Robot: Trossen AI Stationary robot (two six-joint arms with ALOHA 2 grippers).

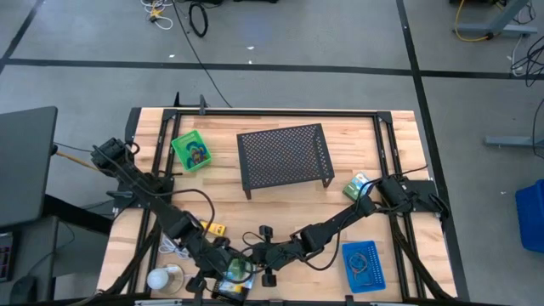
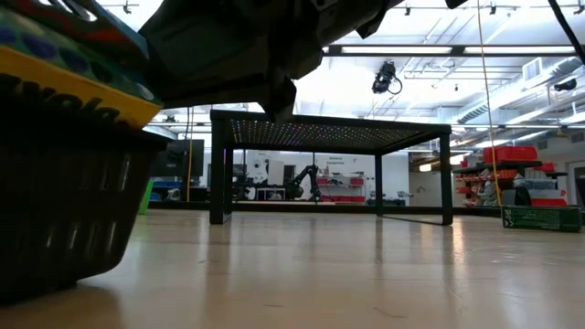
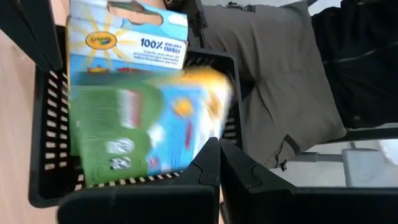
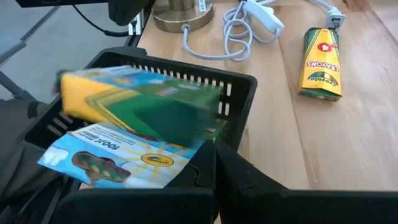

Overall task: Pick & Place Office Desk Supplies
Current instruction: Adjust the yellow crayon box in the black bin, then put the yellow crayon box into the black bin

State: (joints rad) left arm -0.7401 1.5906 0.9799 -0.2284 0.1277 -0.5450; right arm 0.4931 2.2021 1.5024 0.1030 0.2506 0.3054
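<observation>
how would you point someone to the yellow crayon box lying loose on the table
Start at the black mesh riser in the middle of the wooden table and come toward the near edge on the left arm's side. The yellow crayon box lies flat on bare wood beside the white coiled cable, outside the black basket that holds the other packets.

Wooden table [image 1: 280, 208] with mesh shelf [image 1: 285, 153]

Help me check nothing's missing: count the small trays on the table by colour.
Green tray: 1
Blue tray: 1
Black tray: 1
Total: 3
</observation>
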